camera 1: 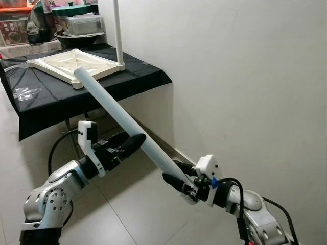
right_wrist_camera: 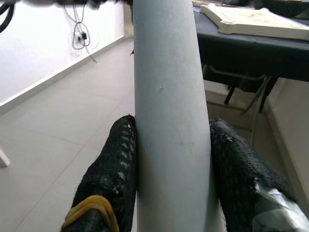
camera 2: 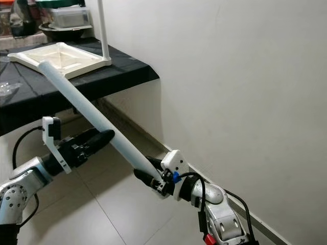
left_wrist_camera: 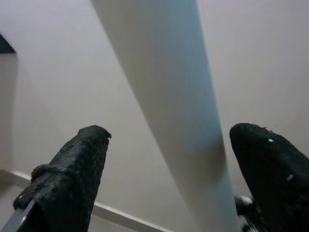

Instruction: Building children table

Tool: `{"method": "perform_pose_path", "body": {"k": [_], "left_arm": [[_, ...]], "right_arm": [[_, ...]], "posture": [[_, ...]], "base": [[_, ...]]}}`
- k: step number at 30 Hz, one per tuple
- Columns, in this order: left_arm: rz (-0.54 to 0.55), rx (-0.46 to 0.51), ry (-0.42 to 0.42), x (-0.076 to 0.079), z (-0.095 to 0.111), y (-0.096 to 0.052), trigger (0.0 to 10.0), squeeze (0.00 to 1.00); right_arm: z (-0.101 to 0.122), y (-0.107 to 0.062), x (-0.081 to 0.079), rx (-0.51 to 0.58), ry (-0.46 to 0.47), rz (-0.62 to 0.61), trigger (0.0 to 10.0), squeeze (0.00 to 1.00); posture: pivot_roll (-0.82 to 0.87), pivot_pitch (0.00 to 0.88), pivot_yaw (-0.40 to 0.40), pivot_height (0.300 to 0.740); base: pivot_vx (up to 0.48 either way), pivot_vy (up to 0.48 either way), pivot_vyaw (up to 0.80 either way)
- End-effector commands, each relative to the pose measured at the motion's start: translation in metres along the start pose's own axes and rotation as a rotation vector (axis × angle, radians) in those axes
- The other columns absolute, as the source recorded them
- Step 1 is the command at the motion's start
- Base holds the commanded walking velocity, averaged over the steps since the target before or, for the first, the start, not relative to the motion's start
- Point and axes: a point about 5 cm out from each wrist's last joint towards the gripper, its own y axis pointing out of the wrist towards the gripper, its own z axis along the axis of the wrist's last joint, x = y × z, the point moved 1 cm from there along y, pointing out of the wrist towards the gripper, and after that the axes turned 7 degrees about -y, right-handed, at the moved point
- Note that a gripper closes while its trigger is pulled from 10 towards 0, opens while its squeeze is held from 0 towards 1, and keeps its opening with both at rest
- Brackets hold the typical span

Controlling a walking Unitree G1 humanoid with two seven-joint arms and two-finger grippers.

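The right claw (right_wrist_camera: pixel 171 179) is clenched on the low end of the long white table leg (camera 1: pixel 125 120), which slants up toward the upturned white tabletop (camera 1: pixel 71 62). The left claw (left_wrist_camera: pixel 169 179), released, straddles the leg mid-length; its wrist view shows clear gaps.

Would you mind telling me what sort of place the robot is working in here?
Probably a room in a home: tiled floor, plain white wall, and a black-draped table holding an upturned white tabletop, with kitchen containers behind the table.

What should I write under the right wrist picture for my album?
The right gripper clamps a white table leg, with the upside-down tabletop on the black-draped table ahead.
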Motion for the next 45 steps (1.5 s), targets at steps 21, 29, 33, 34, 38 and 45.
{"method": "perform_pose_path", "body": {"k": [21, 29, 33, 34, 38, 45], "left_arm": [[-0.043, 0.106, 0.018, 0.010, 0.029, 0.020, 0.0, 0.00], [-0.097, 0.017, 0.084, 0.021, 0.023, 0.032, 10.0, 0.00], [-0.101, 0.003, 0.096, 0.020, 0.021, 0.032, 10.0, 0.00], [-0.107, -0.006, 0.103, 0.021, 0.020, 0.034, 10.0, 0.00], [-0.135, -0.013, 0.119, 0.025, 0.021, 0.041, 10.0, 0.00], [-0.184, -0.029, 0.129, 0.033, 0.020, 0.051, 10.0, 0.00]], "right_arm": [[0.000, 0.009, -0.009, -0.004, -0.021, 0.014, 0.0, 0.00], [0.000, 0.013, 0.002, -0.050, -0.005, -0.020, 10.0, 0.89], [0.002, 0.013, -0.002, -0.043, 0.004, 0.020, 10.0, 1.00], [0.004, 0.014, -0.001, -0.052, -0.003, 0.038, 10.0, 1.00], [0.009, 0.018, 0.003, -0.063, -0.010, 0.048, 10.0, 1.00], [0.002, 0.030, 0.007, -0.124, 0.005, 0.006, 10.0, 0.93]], "posture": [[0.01, 0.000, -0.052, 0.740], [0.01, 0.000, -0.060, 0.740], [0.01, 0.000, -0.063, 0.740], [0.01, 0.000, -0.067, 0.740], [0.01, 0.000, -0.069, 0.740], [0.02, 0.000, -0.070, 0.740]], "base": [[0.000, 0.000, 0.00], [0.000, 0.000, 0.00], [0.000, 0.000, 0.00], [0.000, 0.000, 0.00], [0.000, 0.000, 0.00], [0.000, 0.000, 0.00]]}}
